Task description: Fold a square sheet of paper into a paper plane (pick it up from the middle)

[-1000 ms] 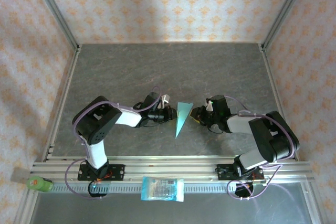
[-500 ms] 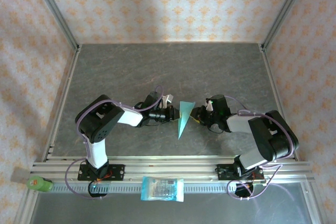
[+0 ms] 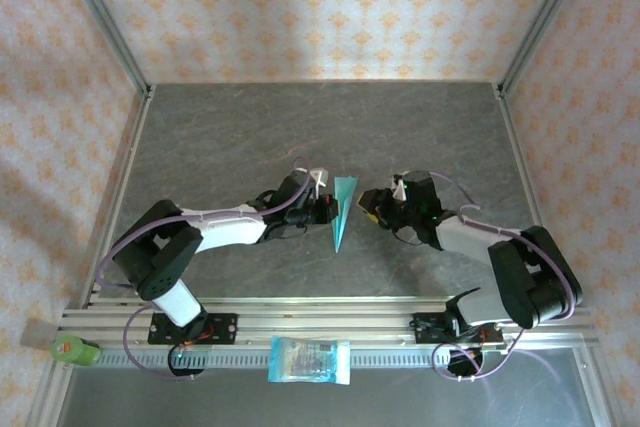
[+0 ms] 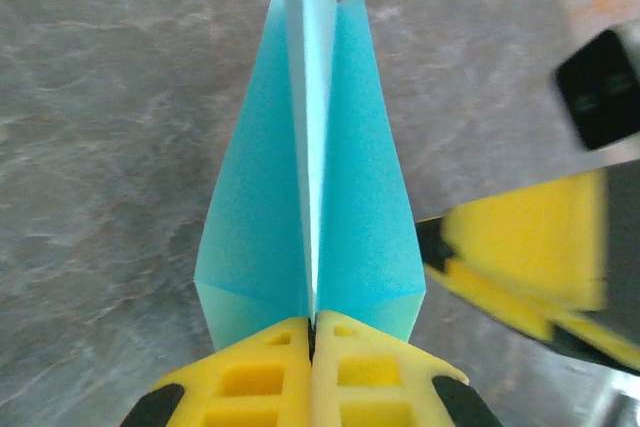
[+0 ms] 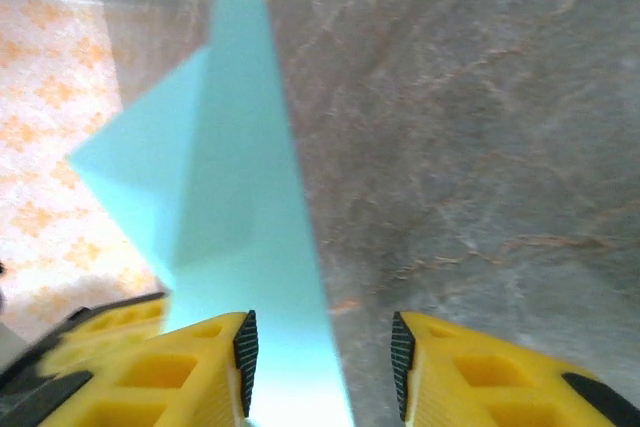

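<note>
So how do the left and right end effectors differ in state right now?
The left end effector is shut; the right end effector is open. The left one pinches the paper plane at its centre crease; the right one has nothing between its spread fingers. Both have yellow fingers.

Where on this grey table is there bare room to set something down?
The far half of the table, up to the back wall, lies bare. Crowded middle: left gripper and right gripper meet at the paper plane.
</note>
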You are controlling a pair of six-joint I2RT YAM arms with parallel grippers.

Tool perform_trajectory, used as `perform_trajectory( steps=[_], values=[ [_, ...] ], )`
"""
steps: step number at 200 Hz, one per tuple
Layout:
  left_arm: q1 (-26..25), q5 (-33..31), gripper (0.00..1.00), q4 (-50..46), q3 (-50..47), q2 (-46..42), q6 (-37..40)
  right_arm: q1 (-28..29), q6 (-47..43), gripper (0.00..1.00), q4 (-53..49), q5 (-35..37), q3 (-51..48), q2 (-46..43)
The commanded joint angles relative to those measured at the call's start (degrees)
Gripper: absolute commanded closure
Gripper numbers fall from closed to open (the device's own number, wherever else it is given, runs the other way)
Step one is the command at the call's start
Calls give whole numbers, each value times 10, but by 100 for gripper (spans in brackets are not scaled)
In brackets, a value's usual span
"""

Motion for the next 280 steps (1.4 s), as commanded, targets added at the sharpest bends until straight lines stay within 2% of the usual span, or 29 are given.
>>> perform_trajectory(
  steps=[1,38,53,114,165,188,208,233,280],
  values=[
    [-20,-115,98,-128,34,-12,52,9,21,58,-26,4,27,-9],
    [-30,-118,98,-130,39,-16,51,31,18,56,-48,14,52,5],
    [-32,-119,98,-132,44,-15,53,43,13,51,-60,22,65,21],
    [-40,-130,97,-156,55,-16,62,82,-16,53,-115,46,114,95],
    [-43,-143,94,-174,57,-16,66,82,-37,70,-144,58,124,107],
    [-43,-129,88,-167,54,-20,64,82,-35,82,-138,55,121,111],
    [-43,-119,79,-164,49,-28,63,82,-26,89,-116,43,111,114],
    [-43,-101,71,-167,44,-28,62,82,-19,92,-100,36,104,117],
    [-43,-89,66,-168,34,-27,58,82,-21,93,-100,36,105,120]
  ],
)
